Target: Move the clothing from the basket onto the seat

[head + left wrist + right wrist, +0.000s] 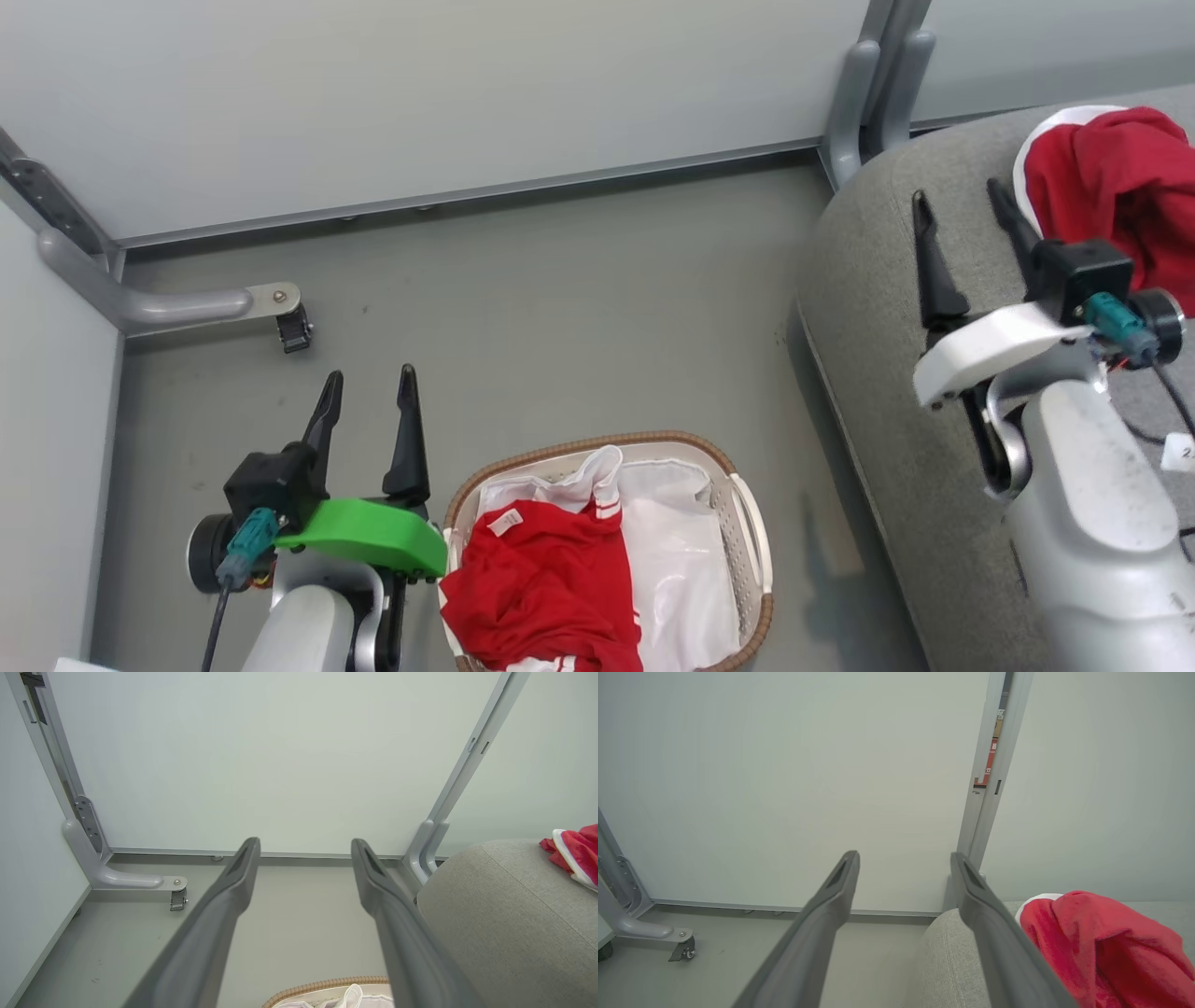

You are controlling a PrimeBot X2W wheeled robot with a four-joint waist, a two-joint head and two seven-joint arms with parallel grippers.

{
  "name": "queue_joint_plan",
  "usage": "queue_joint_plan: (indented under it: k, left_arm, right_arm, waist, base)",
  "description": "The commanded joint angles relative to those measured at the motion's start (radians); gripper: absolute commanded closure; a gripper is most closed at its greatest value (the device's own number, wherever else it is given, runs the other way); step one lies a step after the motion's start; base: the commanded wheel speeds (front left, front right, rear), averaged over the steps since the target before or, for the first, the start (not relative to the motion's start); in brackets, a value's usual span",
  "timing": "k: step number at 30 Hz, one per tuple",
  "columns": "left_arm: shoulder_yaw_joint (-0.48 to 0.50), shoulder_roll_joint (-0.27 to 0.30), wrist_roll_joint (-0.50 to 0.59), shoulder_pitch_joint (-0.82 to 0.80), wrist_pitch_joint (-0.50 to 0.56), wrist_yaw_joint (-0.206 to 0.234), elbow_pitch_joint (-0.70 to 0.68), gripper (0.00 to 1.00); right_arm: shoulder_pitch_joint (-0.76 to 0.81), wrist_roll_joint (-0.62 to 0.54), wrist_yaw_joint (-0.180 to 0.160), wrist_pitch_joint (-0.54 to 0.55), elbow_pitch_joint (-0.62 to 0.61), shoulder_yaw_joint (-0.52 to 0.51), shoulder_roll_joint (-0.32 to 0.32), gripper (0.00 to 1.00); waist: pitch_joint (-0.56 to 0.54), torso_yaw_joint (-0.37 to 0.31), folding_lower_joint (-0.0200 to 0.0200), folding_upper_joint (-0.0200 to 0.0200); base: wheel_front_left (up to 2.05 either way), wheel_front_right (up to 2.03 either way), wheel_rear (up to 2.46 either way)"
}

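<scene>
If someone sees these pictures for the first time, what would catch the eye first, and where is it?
Bright red against all the grey: one red garment lies in the basket at the head view's bottom centre, a second red garment on the seat at the upper right. The vivid green cover behind the open left gripper, lower left, comes next.

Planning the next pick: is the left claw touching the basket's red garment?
Apart. Head view shows the left claw over floor, clear of the red garment.
</scene>
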Motion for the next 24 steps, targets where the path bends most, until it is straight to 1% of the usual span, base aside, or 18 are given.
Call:
queue_joint_plan:
  k: [1,5,7,10,13,16,24]
  left_arm:
    - [0.022,-0.005,0.009,0.029,-0.001,-0.005,0.003,0.00]
    - [0.081,-0.012,0.019,0.080,-0.001,-0.017,0.005,0.00]
    - [0.098,-0.015,0.026,0.104,-0.001,-0.021,0.008,0.00]
    - [0.116,-0.018,0.026,0.137,-0.001,-0.028,0.007,0.00]
    - [0.126,-0.021,0.026,0.173,-0.001,-0.036,0.004,0.00]
    - [0.133,-0.022,0.025,0.195,-0.001,-0.036,-0.004,0.00]
    - [0.111,-0.022,-0.003,0.219,-0.001,-0.026,-0.013,0.00]
  right_arm:
    - [0.041,-0.005,-0.001,0.000,-0.018,-0.003,0.021,0.00]
    - [0.131,-0.012,-0.001,0.000,-0.078,-0.016,0.070,0.00]
    - [0.179,-0.023,-0.001,0.000,-0.112,-0.015,0.084,0.00]
    - [0.249,-0.024,-0.001,0.000,-0.157,-0.010,0.090,0.00]
    - [0.317,0.028,-0.001,0.000,-0.201,0.004,0.092,0.00]
    - [0.369,0.043,-0.001,0.000,-0.226,0.018,0.092,0.00]
    - [0.444,-0.011,-0.001,0.000,-0.226,0.033,0.093,0.00]
  waist:
    - [-0.033,0.031,0.0001,0.0000]
    - [-0.047,0.033,0.0001,0.0000]
    - [-0.056,0.032,0.0001,0.0000]
    - [-0.069,0.031,0.0001,0.0000]
    - [-0.081,0.029,0.0001,0.0000]
    - [-0.090,0.027,0.0001,0.0000]
    - [-0.107,0.034,0.0001,0.0000]
  base:
    - [0.00,0.00,0.00]
    - [0.00,0.00,0.00]
    - [0.00,0.00,0.00]
    - [0.00,0.00,0.00]
    - [0.00,0.00,0.00]
    - [0.00,0.00,0.00]
    - [0.00,0.00,0.00]
